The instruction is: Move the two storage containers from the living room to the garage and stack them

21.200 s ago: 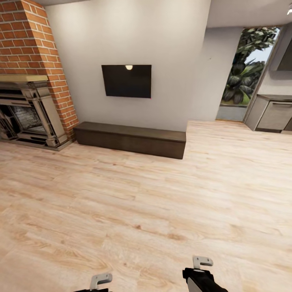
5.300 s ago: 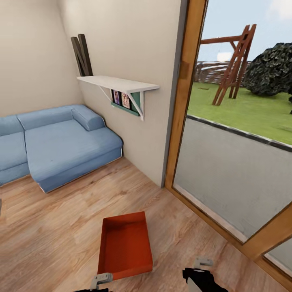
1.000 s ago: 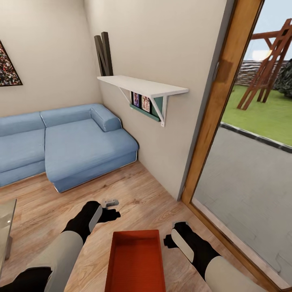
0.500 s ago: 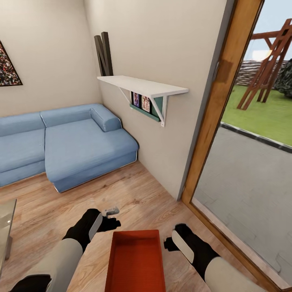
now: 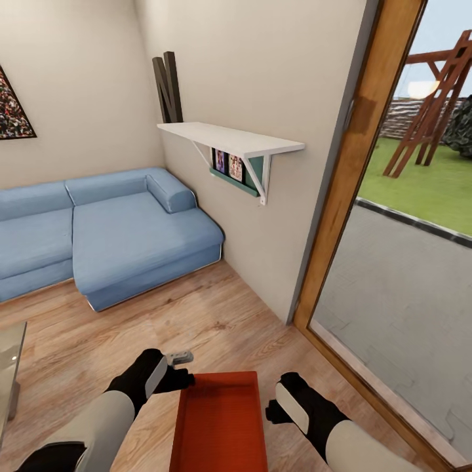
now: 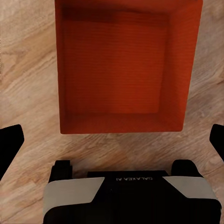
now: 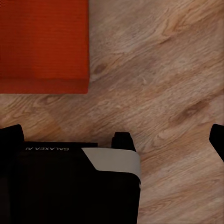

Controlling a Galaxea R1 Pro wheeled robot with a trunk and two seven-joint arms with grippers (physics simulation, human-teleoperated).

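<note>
Storage container (image 5: 221, 426): on living-room plank floor, between left gripper (image 6: 112, 140) and right gripper (image 7: 112, 135). Both spread wide, holding nothing. Ungrasped; carrying, garage stacking outstanding.

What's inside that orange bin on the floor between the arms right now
Nothing: the storage container holds only its own ribbed bottom, seen whole from the left wrist. In the head view its near end runs off the picture. It sits on the wood floor; the planks under it are covered.
</note>
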